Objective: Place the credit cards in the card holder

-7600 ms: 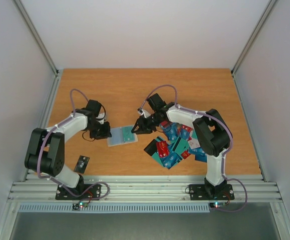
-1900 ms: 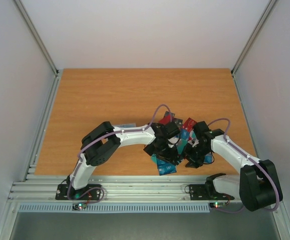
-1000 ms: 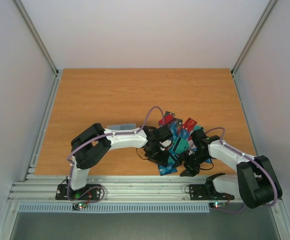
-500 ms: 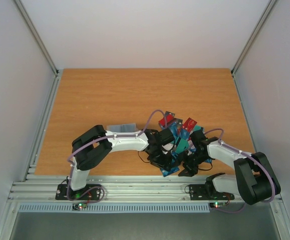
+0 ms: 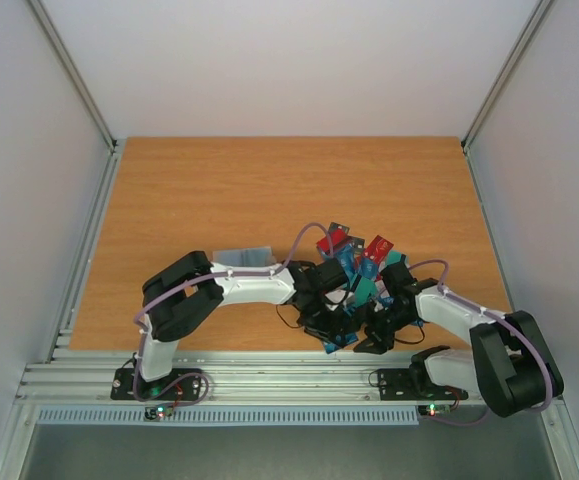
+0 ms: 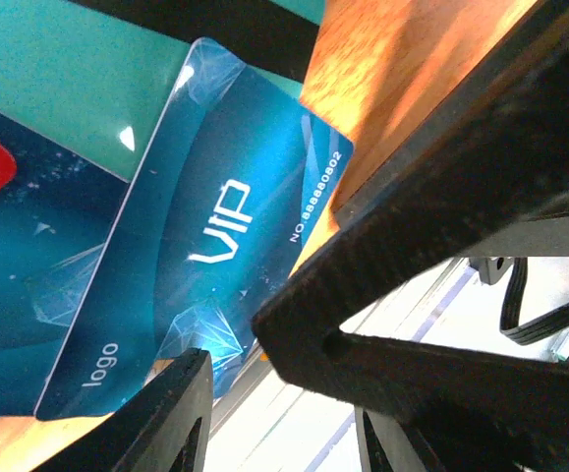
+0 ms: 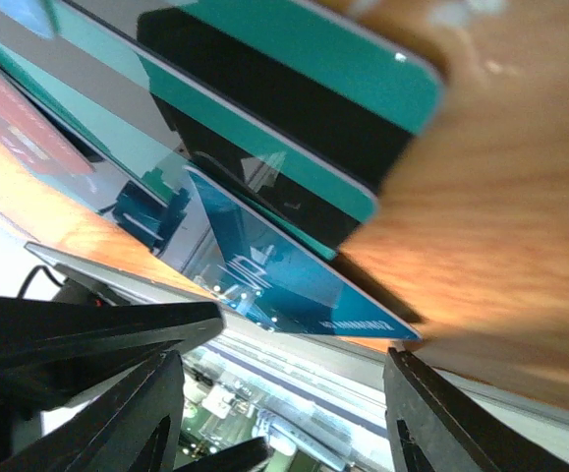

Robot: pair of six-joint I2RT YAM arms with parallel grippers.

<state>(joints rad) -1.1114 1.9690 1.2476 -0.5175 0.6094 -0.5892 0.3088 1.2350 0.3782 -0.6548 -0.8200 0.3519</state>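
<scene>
Wooden table (image 5: 219, 180), left arm (image 5: 254, 285) overlapping card holder (image 5: 239, 254)

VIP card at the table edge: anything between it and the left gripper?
Yes: a finger of the right gripper crosses before the left gripper, its tip at the blue VIP card's near edge. Otherwise the card lies uncovered.
</scene>
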